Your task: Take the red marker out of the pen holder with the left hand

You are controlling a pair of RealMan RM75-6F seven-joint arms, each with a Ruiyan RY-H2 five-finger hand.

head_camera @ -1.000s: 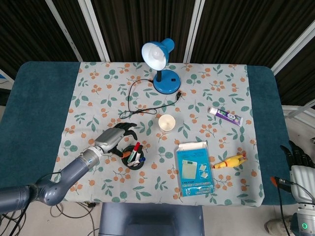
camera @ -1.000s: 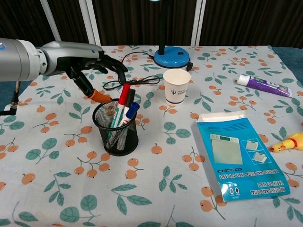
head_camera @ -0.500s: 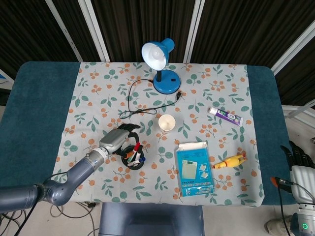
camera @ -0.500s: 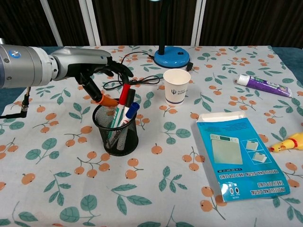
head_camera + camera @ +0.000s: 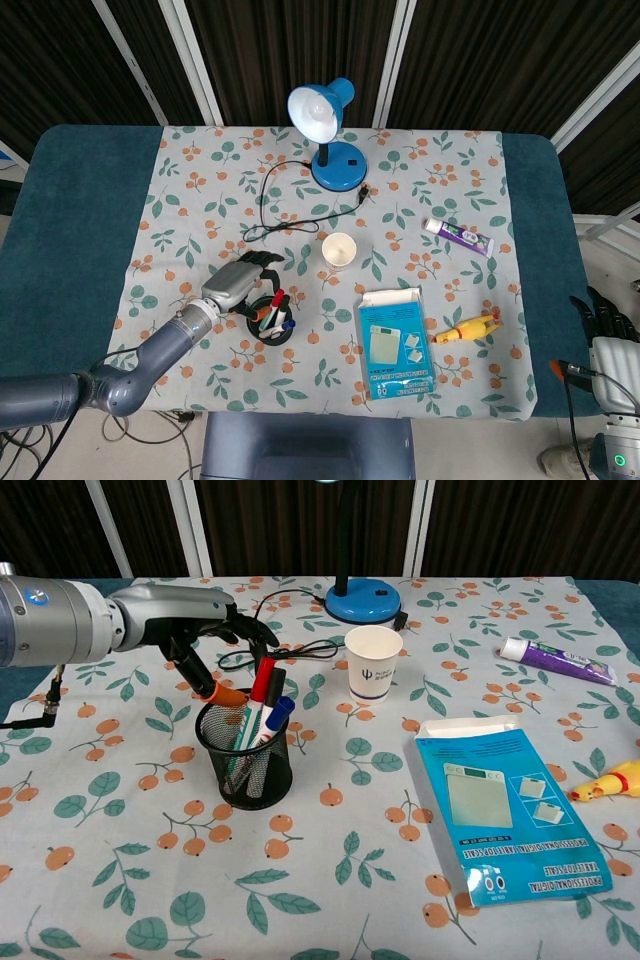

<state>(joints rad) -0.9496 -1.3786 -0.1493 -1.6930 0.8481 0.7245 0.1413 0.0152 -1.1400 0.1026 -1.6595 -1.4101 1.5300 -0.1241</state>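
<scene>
A black mesh pen holder (image 5: 245,752) stands on the flowered cloth, left of centre, and shows in the head view as pen holder (image 5: 270,320). The red marker (image 5: 262,684) leans in it, cap up, beside a black marker (image 5: 276,683) and a blue one (image 5: 281,709). My left hand (image 5: 190,628) hovers just behind and left of the holder. Its fingers (image 5: 252,632) are spread above the red cap, and its orange-tipped thumb (image 5: 222,693) sits at the holder's rim. It grips nothing. My right hand (image 5: 606,320) hangs off the table's right side, empty.
A white paper cup (image 5: 372,664) stands right of the holder. Behind them are a blue desk lamp (image 5: 362,600) and its black cable (image 5: 290,650). A blue scale box (image 5: 504,812), a yellow toy (image 5: 604,784) and a purple tube (image 5: 556,661) lie to the right.
Over the last second my left hand came in toward the holder and its thumb dropped to the rim. The markers have not moved.
</scene>
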